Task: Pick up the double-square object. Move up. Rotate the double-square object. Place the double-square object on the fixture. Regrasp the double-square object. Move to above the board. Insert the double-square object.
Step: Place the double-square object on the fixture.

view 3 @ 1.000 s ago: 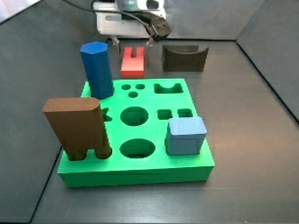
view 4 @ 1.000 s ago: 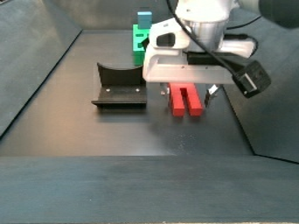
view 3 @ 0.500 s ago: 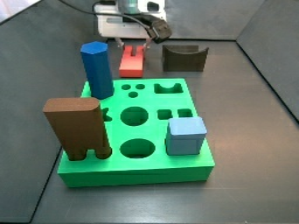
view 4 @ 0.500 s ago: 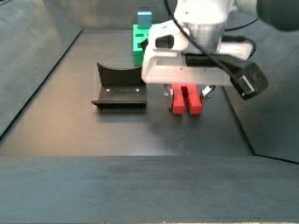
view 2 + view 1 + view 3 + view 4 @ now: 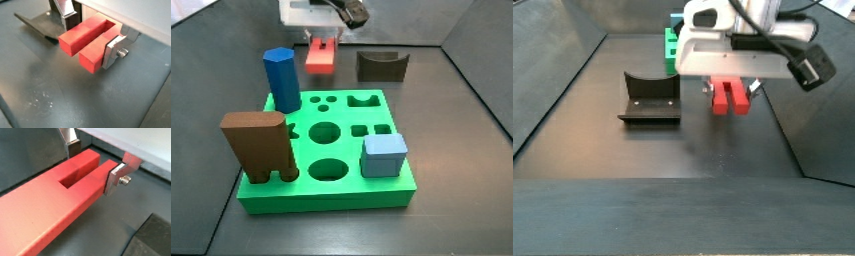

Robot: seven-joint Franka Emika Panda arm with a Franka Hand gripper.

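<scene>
Red double-square object (image 5: pixel 87 42) clamped across its width between gripper (image 5: pixel 90 37) fingers, off the floor | held level, likely for rotating before the fixture (image 5: pixel 649 97) beside it | green board (image 5: pixel 331 150) well apart

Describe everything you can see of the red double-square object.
The double-square object is a red, matte, plastic-looking bar with a lengthwise groove splitting it into two square lobes. It lies roughly level, clear of the dark floor, clamped between the hand's silver fingers. In a side view it hangs beside the fixture.
</scene>
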